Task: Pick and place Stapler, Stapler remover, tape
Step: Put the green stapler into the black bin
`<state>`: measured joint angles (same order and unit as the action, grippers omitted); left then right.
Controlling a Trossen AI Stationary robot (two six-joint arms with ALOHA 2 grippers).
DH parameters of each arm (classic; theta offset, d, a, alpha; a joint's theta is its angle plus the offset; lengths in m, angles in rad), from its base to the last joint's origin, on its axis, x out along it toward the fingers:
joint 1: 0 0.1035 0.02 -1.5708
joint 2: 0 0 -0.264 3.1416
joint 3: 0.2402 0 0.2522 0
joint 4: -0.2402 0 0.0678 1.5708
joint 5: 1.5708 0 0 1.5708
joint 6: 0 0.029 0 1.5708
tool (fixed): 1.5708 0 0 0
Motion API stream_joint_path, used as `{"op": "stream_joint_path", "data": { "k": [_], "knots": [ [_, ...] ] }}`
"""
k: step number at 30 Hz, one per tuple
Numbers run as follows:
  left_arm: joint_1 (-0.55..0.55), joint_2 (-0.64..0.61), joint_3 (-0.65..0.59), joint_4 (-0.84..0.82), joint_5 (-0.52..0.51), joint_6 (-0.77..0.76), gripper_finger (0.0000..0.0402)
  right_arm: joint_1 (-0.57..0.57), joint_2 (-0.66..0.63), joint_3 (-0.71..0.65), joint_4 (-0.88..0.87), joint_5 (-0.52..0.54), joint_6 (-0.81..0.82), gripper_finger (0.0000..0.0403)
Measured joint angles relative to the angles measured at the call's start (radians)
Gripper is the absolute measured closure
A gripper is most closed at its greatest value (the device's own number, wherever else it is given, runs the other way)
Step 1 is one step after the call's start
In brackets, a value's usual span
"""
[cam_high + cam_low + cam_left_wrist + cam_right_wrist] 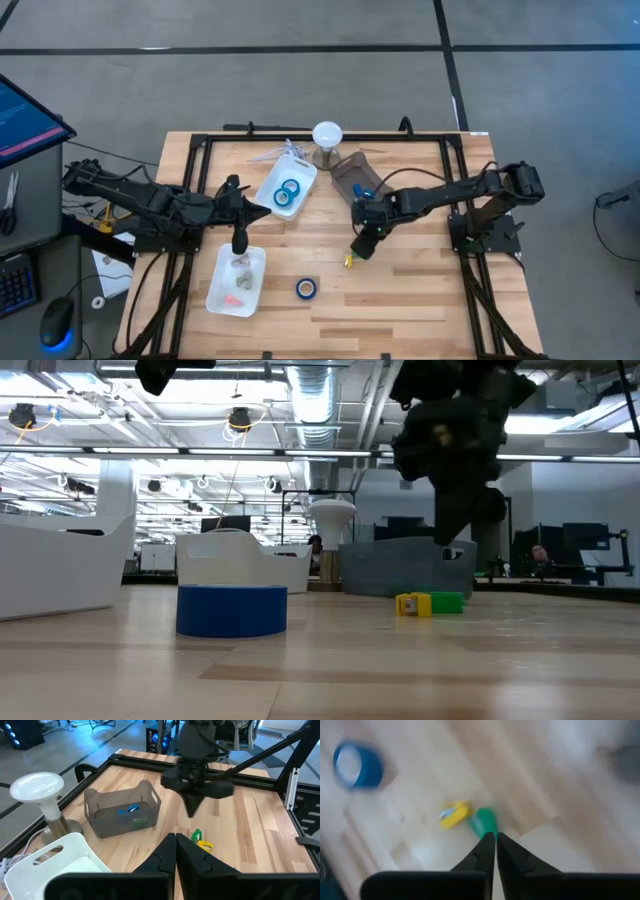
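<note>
Two arms are over the wooden table [400,300], and only the right one is at work. The right gripper [362,245] hangs just above the small green and yellow object [351,261], which looks like the staple remover, though I cannot be sure. Its fingers are pressed together, and in the right wrist view the tips point at the green end of the object without holding it; in the low view the object lies flat on the wood, apart from the gripper. I judge that the closing missed, so a new approach is probably needed.

The left gripper [240,240] waits over the lower left corner of the upper white tray, left of the green and yellow object, with its fingers together and nothing between them.

Counting the blue tape: one loose roll of tape [306,289] lies on the table, below and left of the green and yellow object, and two more rolls [289,193] lie in the upper white tray [303,172], so this tray seems to collect the tape. The lower tray holds small pale items that I cannot name. A grey bin [350,175] stands just above the right gripper and holds something blue, and a white lamp [327,134] stands beside it. A stapler I cannot find for certain
</note>
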<state>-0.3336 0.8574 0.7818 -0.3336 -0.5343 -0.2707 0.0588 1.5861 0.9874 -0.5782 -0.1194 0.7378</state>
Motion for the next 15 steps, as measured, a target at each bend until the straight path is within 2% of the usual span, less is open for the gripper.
{"op": "stream_joint_path", "data": {
  "k": [4, 7, 9, 15],
  "knots": [
    [0.0, 0.0, 0.0, 0.0, 0.0, 0.0, 0.04, 0.047, 0.009, 0.0, 0.002, -0.036, -0.133, 0.0362],
    [0.0, 0.0, 0.0, -0.001, 0.0, 0.0, 0.04, 0.081, 0.008, 0.001, 0.012, -0.006, -0.209, 0.0324],
    [0.0, 0.0, 0.0, -0.001, 0.0, 0.0, 0.04, 0.098, 0.008, 0.001, 0.01, 0.031, -0.222, 0.0296],
    [0.0, 0.0, 0.0, -0.002, 0.0, 0.0, 0.04, 0.104, 0.04, 0.002, 0.024, 0.042, -0.228, 0.022]
  ]
}}
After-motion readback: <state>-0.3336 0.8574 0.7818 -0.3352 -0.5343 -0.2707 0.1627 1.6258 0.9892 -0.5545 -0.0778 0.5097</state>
